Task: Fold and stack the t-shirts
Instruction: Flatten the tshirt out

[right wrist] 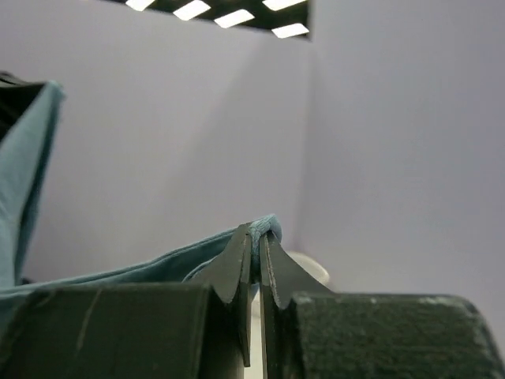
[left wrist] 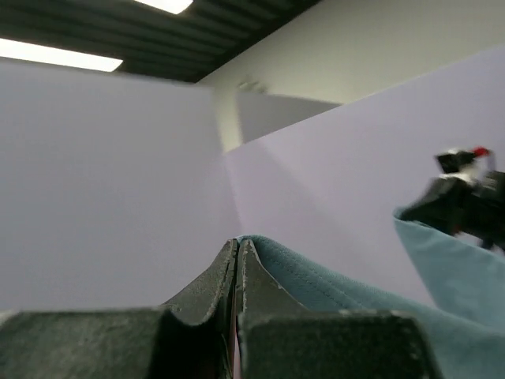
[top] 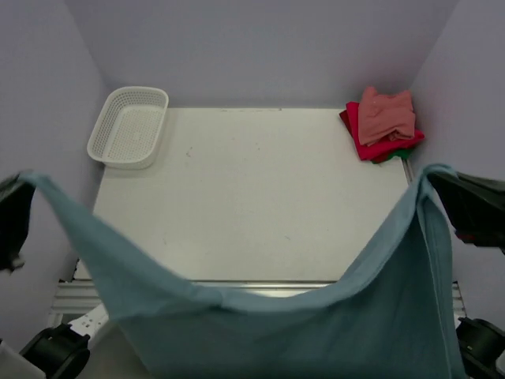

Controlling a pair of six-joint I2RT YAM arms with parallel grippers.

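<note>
The teal-blue t-shirt (top: 316, 332) hangs in the air, stretched between both grippers and sagging over the table's near edge. My left gripper (top: 24, 180) is shut on its left corner at the far left; in the left wrist view (left wrist: 238, 242) the hem (left wrist: 331, 288) comes out of the closed jaws. My right gripper (top: 435, 170) is shut on its right corner; the right wrist view (right wrist: 259, 229) shows cloth (right wrist: 142, 272) pinched between the jaws. A folded stack lies at the back right: a salmon-pink shirt (top: 387, 113) on a red one (top: 371, 148), with green (top: 401, 154) showing under them.
A white mesh basket (top: 130, 126) stands at the table's back left corner. The white table (top: 252, 197) is enclosed by pale lilac walls on three sides. Arm bases sit at the bottom corners.
</note>
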